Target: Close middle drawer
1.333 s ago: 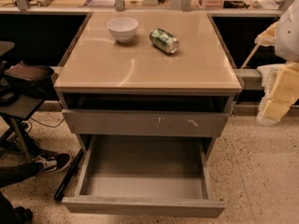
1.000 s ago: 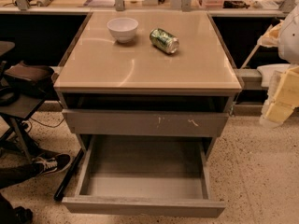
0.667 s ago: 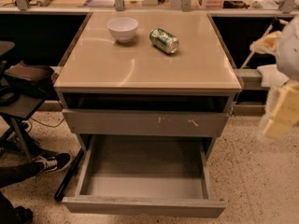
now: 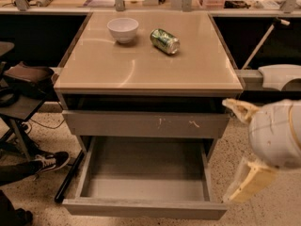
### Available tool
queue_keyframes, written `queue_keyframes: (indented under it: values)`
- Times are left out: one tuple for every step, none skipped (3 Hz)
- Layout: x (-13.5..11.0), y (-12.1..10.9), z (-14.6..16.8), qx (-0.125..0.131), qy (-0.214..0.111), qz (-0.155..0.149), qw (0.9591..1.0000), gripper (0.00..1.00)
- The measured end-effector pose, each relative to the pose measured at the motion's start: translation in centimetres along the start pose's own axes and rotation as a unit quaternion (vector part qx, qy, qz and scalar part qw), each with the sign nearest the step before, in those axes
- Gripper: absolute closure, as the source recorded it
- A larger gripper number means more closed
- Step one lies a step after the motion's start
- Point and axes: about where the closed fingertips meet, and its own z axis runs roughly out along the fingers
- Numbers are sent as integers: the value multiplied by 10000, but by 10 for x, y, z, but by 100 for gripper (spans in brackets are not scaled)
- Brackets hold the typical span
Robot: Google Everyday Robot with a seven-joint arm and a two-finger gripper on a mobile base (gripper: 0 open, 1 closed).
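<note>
The middle drawer (image 4: 146,208) is the lowest one in view. It is pulled far out of the grey cabinet, and its plain front panel and smooth grey inside (image 4: 146,171) show with nothing in it. Above it, the grey drawer front with whitish scratch marks (image 4: 146,125) stands slightly out from the cabinet. My gripper (image 4: 227,150) is at the right of the cabinet, level with the two drawers. It is open and empty, with one cream finger (image 4: 240,110) up by the scratched front and the other (image 4: 248,182) down beside the middle drawer's right side.
A white bowl (image 4: 122,29) and a green can (image 4: 165,41) on its side rest on the tan cabinet top (image 4: 141,69). A chair (image 4: 23,79), a person's shoe (image 4: 47,161) and a black pole (image 4: 68,178) are at the left. A cluttered counter runs behind.
My gripper has moved left and down from the right edge of the view to beside the drawers. Its fingers now spread wide. The drawers, bowl and can have not moved.
</note>
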Motion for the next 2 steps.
queue_keyframes:
  values:
    - [24, 44, 73, -130, -309, 316, 9989, 0]
    - [77, 99, 161, -573, -201, 843, 9946, 0]
